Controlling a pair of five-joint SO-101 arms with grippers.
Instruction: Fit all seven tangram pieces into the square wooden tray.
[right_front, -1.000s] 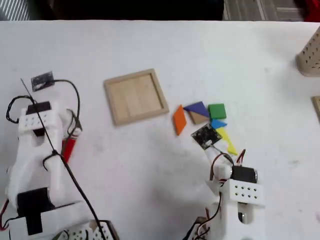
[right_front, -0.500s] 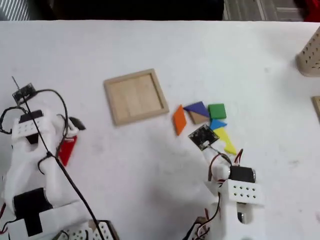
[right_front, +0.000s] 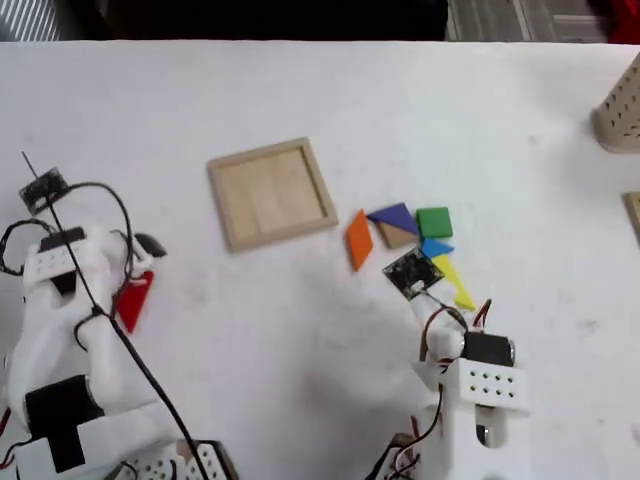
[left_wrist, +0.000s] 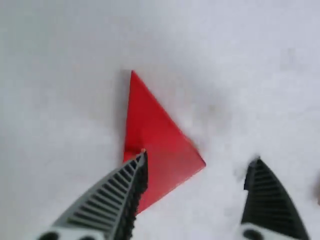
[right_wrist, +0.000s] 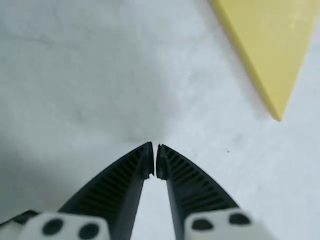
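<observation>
The left wrist view gives the close detail: the left pincer (left_wrist: 200, 159) is spread open, one ribbed finger over the flat red triangle (left_wrist: 155, 135), the other over bare bench (left_wrist: 60, 75) to the right of the triangle. In the right wrist view, the right pincer (right_wrist: 154, 152) is closed on nothing, near the yellow triangle (right_wrist: 265, 45). Farther out, the high view adds the orange parallelogram (right_front: 358, 239), brown triangle (right_front: 398, 236), blue triangle (right_front: 396, 216) and green square (right_front: 434, 221) clustered together, with the empty square wooden tray (right_front: 272, 193) at mid-bench.
</observation>
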